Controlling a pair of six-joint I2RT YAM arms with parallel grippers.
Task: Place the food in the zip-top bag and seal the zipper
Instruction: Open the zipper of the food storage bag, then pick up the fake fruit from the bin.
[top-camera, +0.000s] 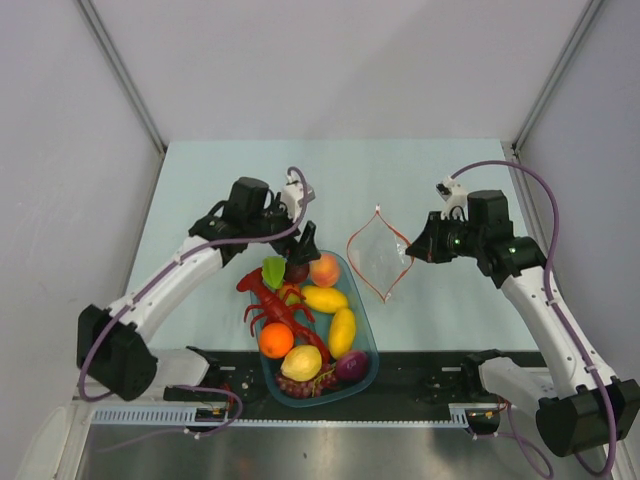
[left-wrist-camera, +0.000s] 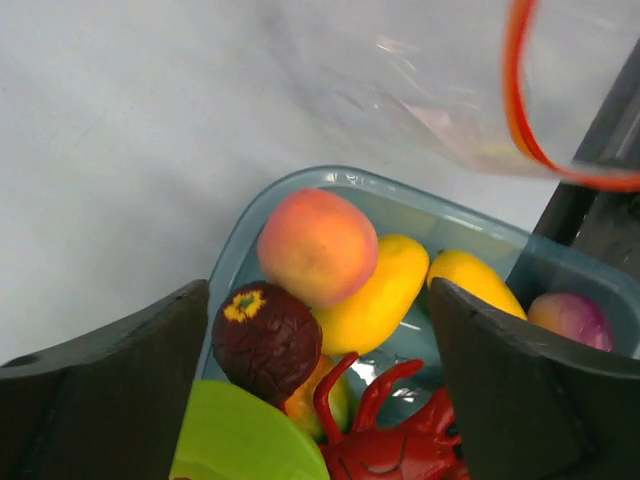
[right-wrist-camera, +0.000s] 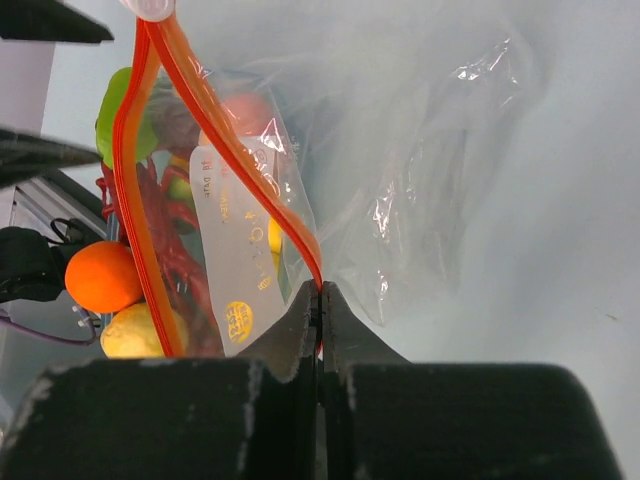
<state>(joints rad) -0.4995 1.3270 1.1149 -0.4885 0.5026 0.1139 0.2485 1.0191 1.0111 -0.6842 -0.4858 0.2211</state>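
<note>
Left tool (top-camera: 305, 245) spread, empty, over tub's (left-wrist-camera: 300, 190) far end above peach (left-wrist-camera: 318, 246) and purple piece (left-wrist-camera: 267, 340). Right tool (right-wrist-camera: 320, 290) pinches zipper (right-wrist-camera: 240, 150); bag (top-camera: 375, 262) gapes beside tub. Fruit probably hard, light, slick: grip mid-body. Bag flimsy.

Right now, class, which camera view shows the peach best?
Left wrist: the peach sits close and unblocked in the tub. The top view shows it small; the right wrist gives only a blur through the bag.

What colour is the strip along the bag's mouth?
Red-orange. The zipper strip shows best in the right wrist view, pinched by the right gripper.
</note>
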